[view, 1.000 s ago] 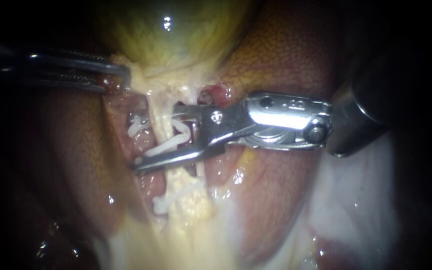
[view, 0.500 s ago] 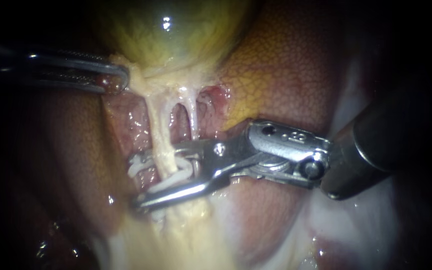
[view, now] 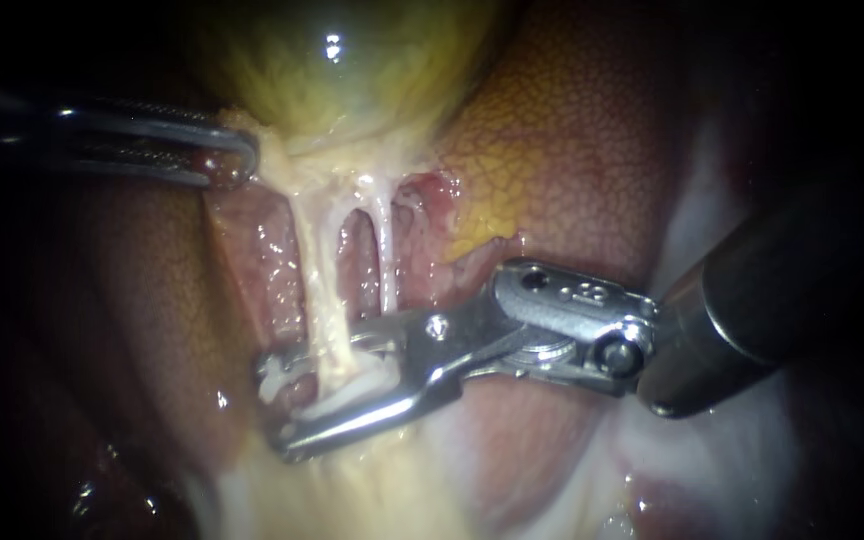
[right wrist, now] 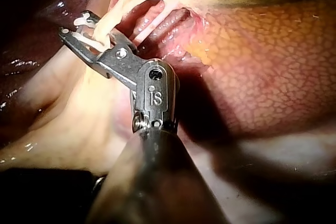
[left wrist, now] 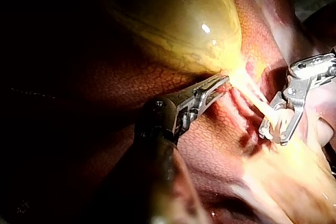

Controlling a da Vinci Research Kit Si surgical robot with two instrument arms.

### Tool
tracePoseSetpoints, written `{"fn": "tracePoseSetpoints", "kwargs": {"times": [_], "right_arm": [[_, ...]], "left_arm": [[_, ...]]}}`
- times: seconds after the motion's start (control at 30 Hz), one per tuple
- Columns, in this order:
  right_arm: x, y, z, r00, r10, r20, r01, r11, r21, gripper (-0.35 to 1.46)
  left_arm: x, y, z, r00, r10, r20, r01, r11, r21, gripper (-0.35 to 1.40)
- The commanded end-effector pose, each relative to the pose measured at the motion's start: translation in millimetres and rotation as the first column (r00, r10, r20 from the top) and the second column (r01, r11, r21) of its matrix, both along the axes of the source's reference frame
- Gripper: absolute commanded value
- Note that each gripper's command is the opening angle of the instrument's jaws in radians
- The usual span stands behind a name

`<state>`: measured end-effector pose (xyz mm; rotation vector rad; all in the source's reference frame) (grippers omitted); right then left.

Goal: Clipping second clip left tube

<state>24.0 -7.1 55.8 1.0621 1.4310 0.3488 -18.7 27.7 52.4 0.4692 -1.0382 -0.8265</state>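
1. Where the scene lies closest to the endoscope, pale yellow fatty tissue (view: 352, 495) spreads out from the foot of the left tube (view: 318, 280).
2. Just beyond that tissue, the right instrument (view: 275, 406) reaches across the lower end of the left tube. Its two jaws stand apart, one on each side of the tube, so the tube runs through the gap between them.
3. A white clip (view: 352, 387) sits in that gap around the left tube and touches both jaws. The jaws hold the clip from two sides and are not drawn fully together.
4. The thinner right tube (view: 387, 265) runs just beside the left tube, on the side the right instrument comes from. A slot of red tissue shows between the two tubes. Its lower end meets the right instrument's farther jaw near the hinge.
5. At the upper end of the left tube, on its other side, the left instrument (view: 237, 165) has its jaws pressed together. They pinch the pale tissue at the neck of the gallbladder (view: 352, 70).
6. The gallbladder swells beyond the top of the left tube, yellow-green and glossy.
7. The liver (view: 572, 150), mottled red-brown, lies on either side of the left tube and behind it.
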Motion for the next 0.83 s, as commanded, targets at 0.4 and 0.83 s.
{"fn": "tracePoseSetpoints", "kwargs": {"times": [0.4,0.83], "right_arm": [[-0.1,0.7,0.5,0.9999,0.000,0.017,0.000,0.999,0.033,-0.35],[-0.1,0.5,0.6,0.9998,-0.002,0.019,0.002,0.999,0.037,-0.35]], "left_arm": [[0.0,0.0,0.0,1.0000,0.000,0.000,0.000,1.000,0.000,-0.35],[0.0,0.0,-0.1,1.0000,0.000,0.000,0.000,1.000,0.000,-0.35]]}}
